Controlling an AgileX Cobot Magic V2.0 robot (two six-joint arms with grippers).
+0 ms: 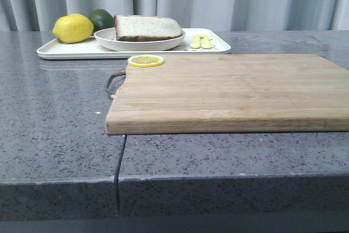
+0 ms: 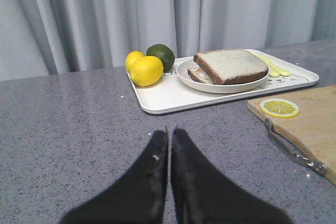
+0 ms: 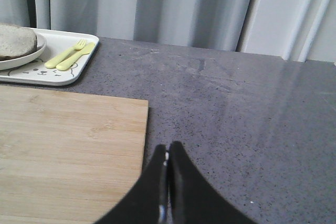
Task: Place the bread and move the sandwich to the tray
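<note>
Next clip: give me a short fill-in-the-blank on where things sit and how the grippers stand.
1. The round white plate with the sandwich sits on the white rectangular ____.
2. The lemon slice lies on the wooden ____.
3. The left gripper and right gripper are both ____.

Missing words: tray; cutting board; shut

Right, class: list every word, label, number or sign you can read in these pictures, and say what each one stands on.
No readable text anywhere.
Tray: a faint printed bear-like face near the yellow cutlery, a drawing with no letters.
Tray: tiny dark marks beside the lemon, too small to read.
Cutting board, plate: no markings visible.
</note>
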